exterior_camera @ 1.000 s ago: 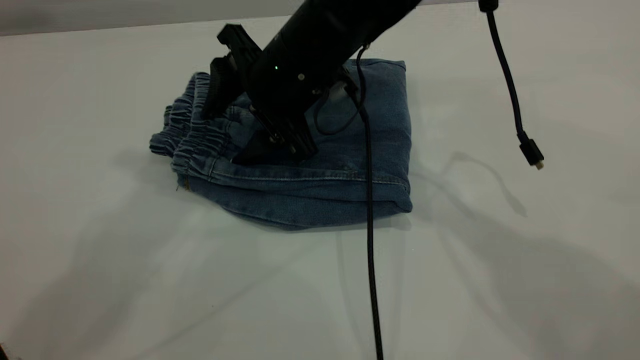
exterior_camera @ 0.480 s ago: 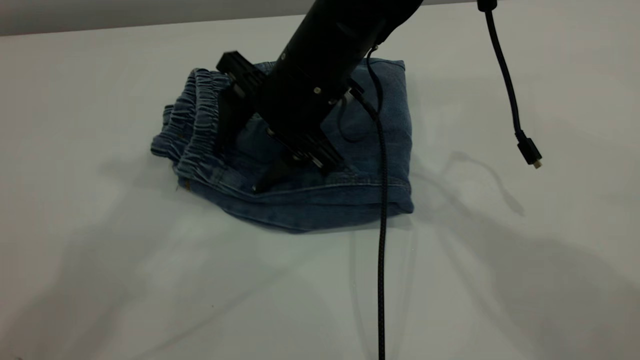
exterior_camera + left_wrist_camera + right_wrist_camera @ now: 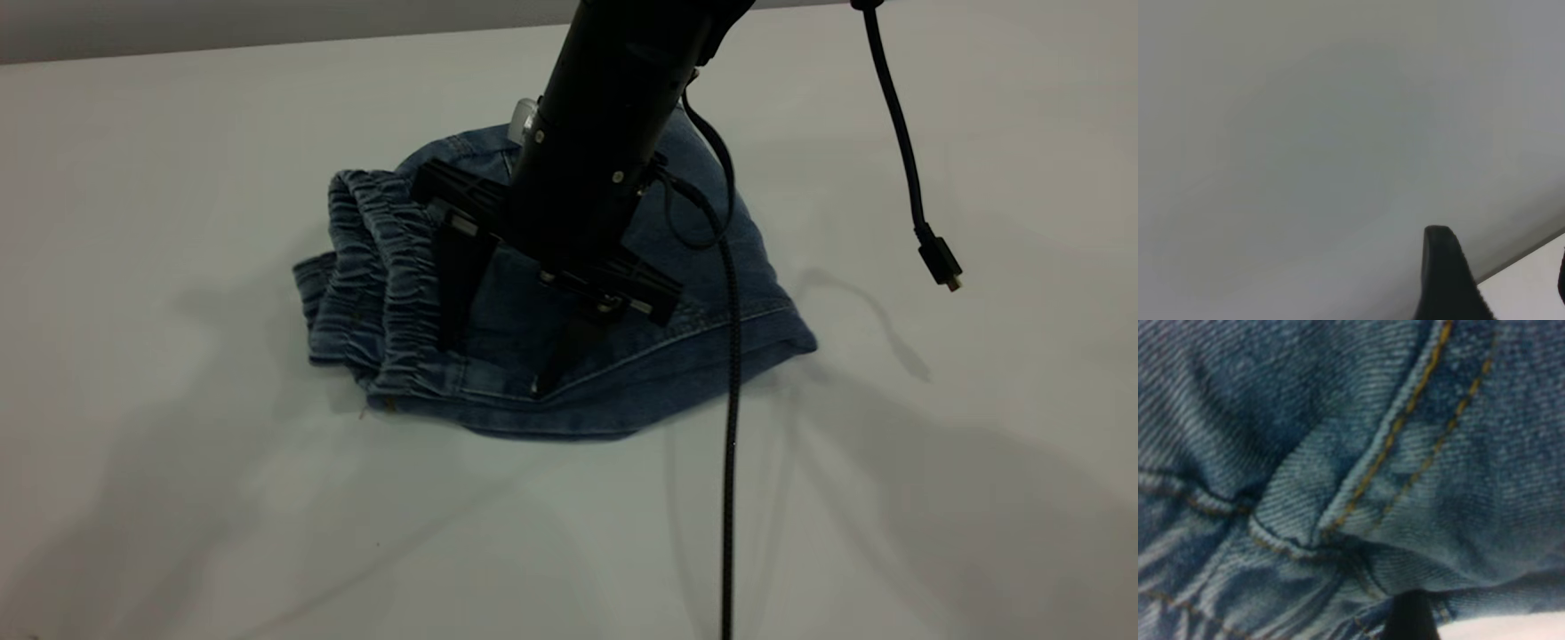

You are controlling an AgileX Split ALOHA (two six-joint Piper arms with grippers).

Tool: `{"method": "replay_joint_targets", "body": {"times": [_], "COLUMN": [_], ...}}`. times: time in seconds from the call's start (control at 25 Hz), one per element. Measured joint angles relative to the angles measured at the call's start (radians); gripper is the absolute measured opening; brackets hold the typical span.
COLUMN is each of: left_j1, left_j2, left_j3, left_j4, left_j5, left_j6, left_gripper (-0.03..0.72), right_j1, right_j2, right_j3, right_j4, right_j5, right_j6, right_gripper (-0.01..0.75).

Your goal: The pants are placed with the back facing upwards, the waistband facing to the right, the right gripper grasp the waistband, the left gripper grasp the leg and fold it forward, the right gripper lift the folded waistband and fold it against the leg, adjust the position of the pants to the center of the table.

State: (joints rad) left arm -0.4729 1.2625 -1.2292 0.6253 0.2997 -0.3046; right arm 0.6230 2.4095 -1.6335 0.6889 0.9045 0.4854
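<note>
The pants (image 3: 622,356) lie folded in a bundle near mid-table (image 3: 178,498), waistband (image 3: 382,276) to the exterior view's left. The right gripper (image 3: 493,364) stands on the denim, jaws spread wide, tips pressing the cloth, clamping nothing. The left gripper (image 3: 1445,280) hangs off over bare table; it is part open.

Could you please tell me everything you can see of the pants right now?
The pants are short, faded blue denim with tan double stitching, folded into a compact bundle on the white table. The gathered elastic waistband lies stacked at the bundle's left in the exterior view. The right gripper, jaws spread open, presses both tips down onto the denim beside the waistband.
</note>
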Motion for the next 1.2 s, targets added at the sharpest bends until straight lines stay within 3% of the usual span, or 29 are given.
{"method": "replay_joint_targets", "body": {"times": [0.32, 0.52, 0.88, 1.04, 1.2], "left_j1": [0.0, 0.0, -0.022, -0.04, -0.04], "left_j2": [-0.008, -0.055, -0.219, -0.323, -0.424], "left_j3": [0.0, 0.0, 0.0, 0.0, 0.0], "left_j4": [0.001, 0.001, -0.054, -0.164, -0.317], "left_j5": [0.001, 0.026, 0.205, 0.307, 0.45], "left_j6": [0.0, 0.0, 0.008, 0.037, 0.123], "left_gripper": [0.372, 0.372, 0.372, 0.372, 0.372], "right_j1": [0.0, 0.0, 0.005, 0.005, 0.005], "right_j2": [-0.133, -0.29, -0.591, -0.735, -0.884], "right_j3": [0.001, 0.001, 0.0, 0.0, 0.01], "right_j4": [-0.01, -0.083, -0.247, -0.362, -0.399], "right_j5": [-0.044, -0.029, 0.191, 0.306, 0.321], "right_j6": [-0.082, -0.222, -0.557, -0.621, -0.644], "right_gripper": [0.414, 0.413, 0.413, 0.413, 0.413]}}
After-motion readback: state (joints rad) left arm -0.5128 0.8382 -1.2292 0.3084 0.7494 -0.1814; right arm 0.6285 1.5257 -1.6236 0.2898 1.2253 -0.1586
